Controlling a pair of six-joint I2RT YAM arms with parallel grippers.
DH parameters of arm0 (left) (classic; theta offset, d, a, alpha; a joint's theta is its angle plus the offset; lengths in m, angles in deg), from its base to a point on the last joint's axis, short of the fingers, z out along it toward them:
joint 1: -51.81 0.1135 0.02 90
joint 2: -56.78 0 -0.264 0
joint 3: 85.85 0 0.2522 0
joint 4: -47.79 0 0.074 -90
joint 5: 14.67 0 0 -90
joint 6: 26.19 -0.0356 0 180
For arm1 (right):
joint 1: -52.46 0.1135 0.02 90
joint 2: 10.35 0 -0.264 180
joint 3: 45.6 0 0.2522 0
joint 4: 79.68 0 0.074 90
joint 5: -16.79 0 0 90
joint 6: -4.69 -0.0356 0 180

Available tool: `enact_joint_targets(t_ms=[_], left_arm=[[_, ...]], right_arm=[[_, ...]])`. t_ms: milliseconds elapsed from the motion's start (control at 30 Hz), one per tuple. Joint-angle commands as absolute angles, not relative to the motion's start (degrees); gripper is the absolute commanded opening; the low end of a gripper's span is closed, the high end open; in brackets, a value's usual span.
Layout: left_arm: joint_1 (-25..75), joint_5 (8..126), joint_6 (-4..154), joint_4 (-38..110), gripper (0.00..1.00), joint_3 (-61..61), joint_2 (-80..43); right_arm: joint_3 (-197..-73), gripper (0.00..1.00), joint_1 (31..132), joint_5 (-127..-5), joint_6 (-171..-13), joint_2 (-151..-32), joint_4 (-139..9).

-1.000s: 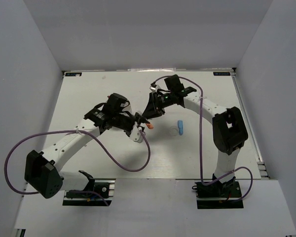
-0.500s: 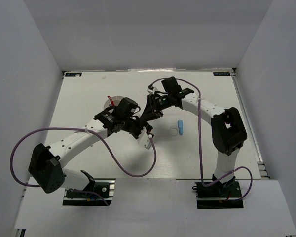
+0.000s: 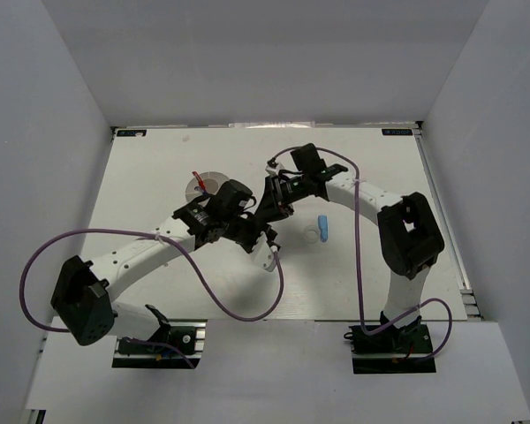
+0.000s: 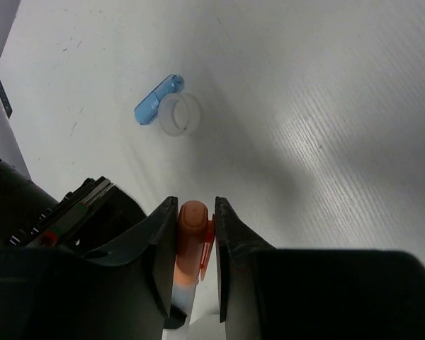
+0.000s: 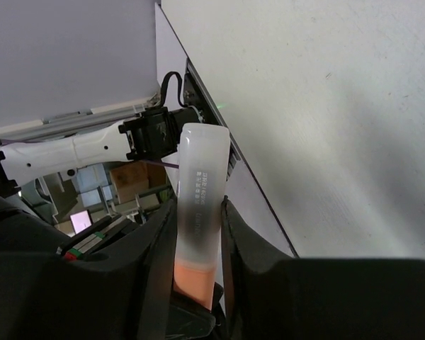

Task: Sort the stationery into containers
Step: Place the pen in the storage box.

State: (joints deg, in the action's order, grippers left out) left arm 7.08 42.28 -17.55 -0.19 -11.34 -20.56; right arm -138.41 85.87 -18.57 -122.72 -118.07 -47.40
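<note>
Clamping the orange-white stick (image 5: 200,173), frosted barrel with orange end, are right tool (image 5: 197,212) and, seemingly, left tool (image 4: 195,212)

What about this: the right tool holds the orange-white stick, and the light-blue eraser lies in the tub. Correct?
No: the light-blue eraser lies on the table beside the white ring, per the left wrist view. The right tool does hold the orange-white stick.
</note>
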Motion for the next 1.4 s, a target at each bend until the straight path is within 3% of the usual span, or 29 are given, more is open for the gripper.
enact_joint_targets(t_ms=[0, 33, 233, 367, 567, 833, 933, 1200, 1367], left_arm=[[7.4, 42.0, -13.7, 3.3, 0.0, -12.1, -16.9], [7.4, 41.8, -10.7, 5.0, 0.0, -12.3, -16.4], [7.4, 40.9, 3.5, 10.9, 0.0, -12.8, -12.6], [8.6, 40.4, 16.5, 16.2, 0.0, -12.3, -11.2], [11.4, 50.3, 41.5, 29.2, 0.0, -9.6, -11.2], [20.8, 82.2, 71.4, 36.4, 0.0, -1.6, -14.5], [27.6, 86.2, 77.6, 35.5, 0.0, 0.5, -15.6], [47.7, 85.1, 88.4, 38.2, 0.0, -2.9, -16.7], [53.4, 76.8, 91.8, 52.9, 0.0, -17.9, -13.6]], right_arm=[[-137.8, 0.39, 85.2, -16.2, -122.5, -114.6, -48.8], [-137.8, 0.49, 84.9, -15.8, -122.5, -114.6, -49.0], [-138.3, 0.63, 82.1, -15.0, -123.3, -114.8, -49.7], [-141.1, 0.63, 78.3, -16.9, -121.5, -116.1, -47.7], [-147.3, 0.63, 72.1, -27.8, -111.6, -117.2, -39.2], [-150.9, 0.58, 67.8, -34.4, -102.5, -115.4, -33.6], [-151.9, 0.58, 66.6, -35.8, -100.5, -115.2, -32.9], [-151.2, 0.58, 65.2, -36.3, -99.8, -114.8, -33.0], [-150.8, 0.58, 64.7, -36.2, -99.5, -114.4, -33.2]])
